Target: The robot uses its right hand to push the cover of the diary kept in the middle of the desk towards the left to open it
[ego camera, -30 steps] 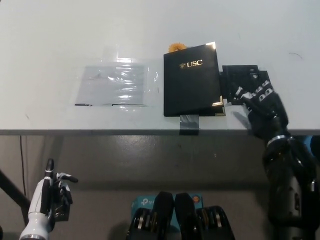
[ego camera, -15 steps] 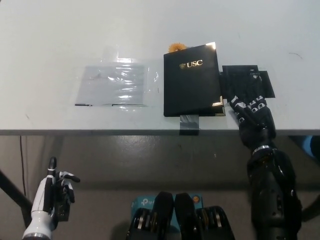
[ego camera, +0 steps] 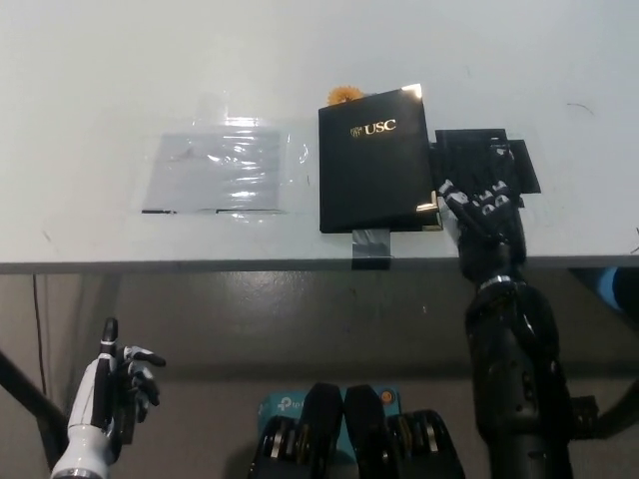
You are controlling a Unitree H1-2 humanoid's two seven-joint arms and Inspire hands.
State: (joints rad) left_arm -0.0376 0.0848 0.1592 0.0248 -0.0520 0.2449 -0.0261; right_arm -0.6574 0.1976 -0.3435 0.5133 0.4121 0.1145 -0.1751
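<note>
A black diary (ego camera: 371, 165) with gold "USC" lettering lies shut in the middle of the pale desk (ego camera: 300, 60), a strip of grey tape (ego camera: 370, 244) at its front edge. My black right hand (ego camera: 477, 215) rests on the desk at the diary's lower right corner, its thumb near the cover's gold-tipped edge. The fingers are apart and hold nothing. My white left hand (ego camera: 115, 387) hangs below the desk at the lower left, fingers curled.
A clear plastic sleeve (ego camera: 220, 170) lies flat left of the diary. A black flat piece (ego camera: 489, 155) sits just right of the diary, behind my right hand. A small orange object (ego camera: 345, 95) peeks out behind the diary's far edge.
My right hand has slid left along the desk's front from the right, reaching the diary's lower right corner. The whole picture has shifted slightly. The diary stays shut.
</note>
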